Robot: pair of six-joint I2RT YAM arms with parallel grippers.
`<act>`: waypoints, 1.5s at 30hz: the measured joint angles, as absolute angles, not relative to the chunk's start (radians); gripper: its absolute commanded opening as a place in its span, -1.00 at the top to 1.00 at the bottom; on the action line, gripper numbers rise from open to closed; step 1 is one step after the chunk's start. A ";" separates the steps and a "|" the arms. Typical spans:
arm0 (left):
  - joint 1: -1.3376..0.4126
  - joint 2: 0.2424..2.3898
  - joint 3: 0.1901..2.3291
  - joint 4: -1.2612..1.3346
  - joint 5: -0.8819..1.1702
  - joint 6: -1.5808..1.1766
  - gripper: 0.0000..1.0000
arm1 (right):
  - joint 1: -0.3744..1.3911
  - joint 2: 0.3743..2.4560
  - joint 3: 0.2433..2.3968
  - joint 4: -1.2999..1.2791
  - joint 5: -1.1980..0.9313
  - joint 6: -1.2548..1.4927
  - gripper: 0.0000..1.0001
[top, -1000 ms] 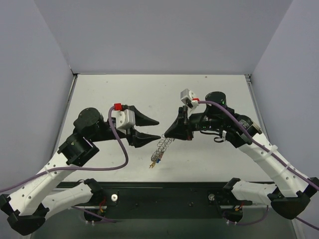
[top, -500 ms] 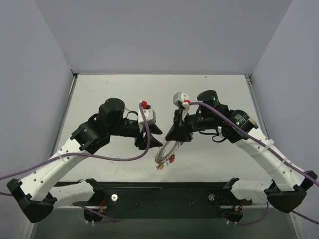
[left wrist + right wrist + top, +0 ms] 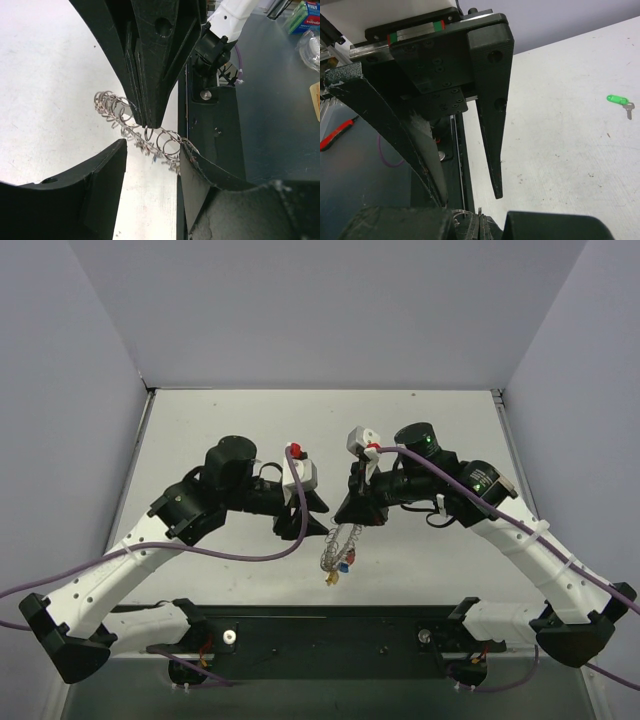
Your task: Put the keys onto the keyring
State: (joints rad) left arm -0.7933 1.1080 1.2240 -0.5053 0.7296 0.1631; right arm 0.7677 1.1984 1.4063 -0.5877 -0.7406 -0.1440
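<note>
The right gripper is pinching the top of the silvery coiled keyring, which is dangling over the white table with coloured keys hanging at its lower end. The left gripper is hovering just beside it.

Coiled silvery keyring hangs, red, blue, yellow keys dangling below; green key flat on table.

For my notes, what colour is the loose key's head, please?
Green; the loose key shows best in right wrist view.

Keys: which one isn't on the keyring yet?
The green-headed key, lying alone on the table in the right wrist view. The red, blue and yellow ones hang bunched under the keyring.
</note>
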 measured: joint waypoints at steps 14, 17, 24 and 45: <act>-0.790 0.992 1.102 -0.366 0.608 0.111 -0.18 | 0.766 0.863 0.992 -0.068 -0.608 0.088 1.00; -0.784 0.962 1.076 -0.295 0.598 0.080 -0.19 | 0.765 0.828 0.953 0.052 -0.600 0.141 1.00; -0.742 0.950 1.007 -0.057 0.651 -0.044 -0.13 | 0.760 0.805 0.870 0.284 -0.603 0.227 1.00; -0.600 1.081 0.929 0.593 0.978 -0.505 0.14 | 0.759 0.749 0.615 0.804 -0.583 0.315 1.00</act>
State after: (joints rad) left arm -0.5999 1.0809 0.9291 0.5926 0.9779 -0.5049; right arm 0.7589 0.7490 0.6147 0.8040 -0.5831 0.3149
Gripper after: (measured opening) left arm 0.444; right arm 0.029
